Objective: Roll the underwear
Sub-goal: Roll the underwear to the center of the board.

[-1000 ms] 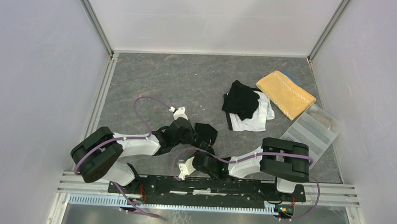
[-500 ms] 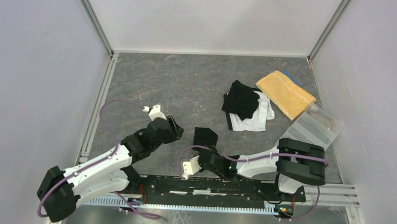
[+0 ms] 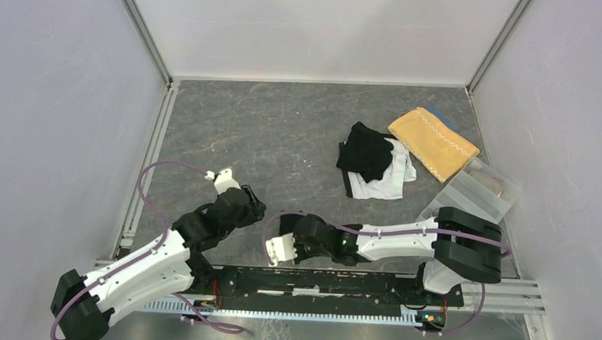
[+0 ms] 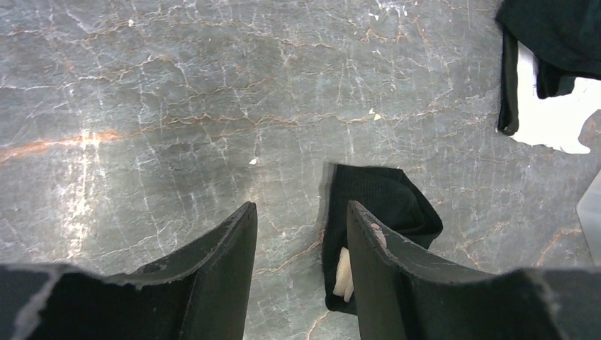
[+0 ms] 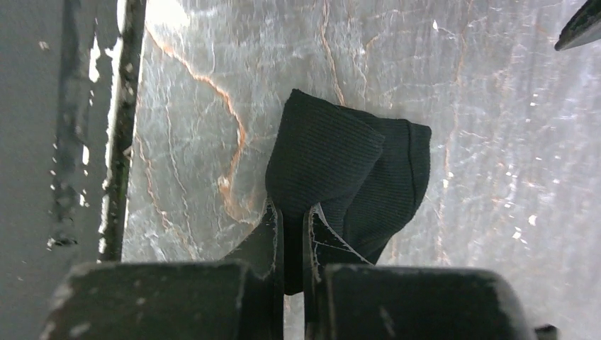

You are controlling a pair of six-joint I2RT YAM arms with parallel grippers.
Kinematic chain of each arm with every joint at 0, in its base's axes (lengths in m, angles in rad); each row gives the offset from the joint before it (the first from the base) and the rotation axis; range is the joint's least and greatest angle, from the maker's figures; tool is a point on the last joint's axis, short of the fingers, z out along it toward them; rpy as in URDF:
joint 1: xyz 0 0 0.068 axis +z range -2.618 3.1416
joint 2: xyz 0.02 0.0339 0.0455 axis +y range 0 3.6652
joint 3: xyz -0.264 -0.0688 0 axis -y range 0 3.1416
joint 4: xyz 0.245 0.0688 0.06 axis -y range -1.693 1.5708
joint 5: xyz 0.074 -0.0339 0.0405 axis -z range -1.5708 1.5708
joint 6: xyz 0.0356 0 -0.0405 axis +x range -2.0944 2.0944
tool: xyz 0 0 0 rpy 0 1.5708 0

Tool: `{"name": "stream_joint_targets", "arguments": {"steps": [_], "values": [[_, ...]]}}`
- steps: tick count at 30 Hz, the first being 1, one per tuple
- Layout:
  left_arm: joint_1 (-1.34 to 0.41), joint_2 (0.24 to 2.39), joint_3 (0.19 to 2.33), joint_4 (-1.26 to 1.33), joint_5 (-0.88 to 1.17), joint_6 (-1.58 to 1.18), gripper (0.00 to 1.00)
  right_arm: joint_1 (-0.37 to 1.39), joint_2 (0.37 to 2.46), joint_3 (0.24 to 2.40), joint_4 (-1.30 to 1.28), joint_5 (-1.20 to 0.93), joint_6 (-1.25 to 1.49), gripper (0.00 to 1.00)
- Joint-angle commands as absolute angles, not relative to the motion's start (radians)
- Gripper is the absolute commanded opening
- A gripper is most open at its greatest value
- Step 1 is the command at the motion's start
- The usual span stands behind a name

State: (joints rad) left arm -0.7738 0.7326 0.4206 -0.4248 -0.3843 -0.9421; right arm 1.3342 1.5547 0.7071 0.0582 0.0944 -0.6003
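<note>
**Left arm drawn back, right fingers pinching the black piece**

Since a second ago my left arm has swung away to the left and let go. My left fingers (image 4: pixel 300 212) were closed at the cloth then; now they stand parted over bare stone with nothing between them. My right arm has stretched leftward along the near edge, and the cloth has come toward the front rail with it.

Everything rests on the grey marbled stone counter (image 3: pixel 285 123). At its far right lie the mustard-yellow towel with white zigzag stitching (image 3: pixel 433 141), a heap of black and white underwear (image 3: pixel 371 161) just beside it, and the clear plastic tray with dividers (image 3: pixel 477 197) against the right wall. All three sit well apart from where I work, so nothing stands in my way.

The small black ribbed underwear piece (image 5: pixel 333 149) lies folded over near the counter's front edge. My right fingers (image 5: pixel 293 212) are closed narrow on its near fold. The cloth runs ahead of them and slightly right, which I take for its long axis, though the folds blur it. From my left fingers it lies just to the right, close beside the right-hand finger. The right arm has the piece, and the left looks near enough to pin the free end for rolling.
</note>
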Motion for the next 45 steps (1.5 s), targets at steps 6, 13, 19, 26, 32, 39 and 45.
{"name": "stream_joint_targets", "arguments": {"steps": [6,13,19,26,32,39,45], "values": [[-0.77,0.669,0.402,-0.481,-0.426,-0.991,0.55,1.242,1.693,0.861,-0.276,-0.248,-0.364,0.0],[-0.77,0.622,0.386,-0.507,-0.435,-1.002,0.55,1.152,1.661,0.843,-0.225,-0.455,-0.298,0.0],[-0.77,0.591,0.369,-0.489,-0.41,-0.978,0.55,1.062,1.702,0.83,-0.184,-0.613,-0.217,0.0],[-0.77,0.589,0.325,-0.347,-0.265,-0.889,0.59,0.946,1.786,0.814,-0.067,-0.79,-0.056,0.0],[-0.77,0.607,0.304,-0.254,-0.183,-0.849,0.65,0.841,1.798,0.731,0.14,-0.864,0.171,0.0],[-0.774,0.702,0.301,-0.159,-0.12,-0.808,0.68,0.788,1.832,0.691,0.217,-0.865,0.273,0.0],[-0.799,0.786,0.296,-0.079,-0.076,-0.779,0.67,0.746,1.848,0.652,0.273,-0.844,0.329,0.02]]}}
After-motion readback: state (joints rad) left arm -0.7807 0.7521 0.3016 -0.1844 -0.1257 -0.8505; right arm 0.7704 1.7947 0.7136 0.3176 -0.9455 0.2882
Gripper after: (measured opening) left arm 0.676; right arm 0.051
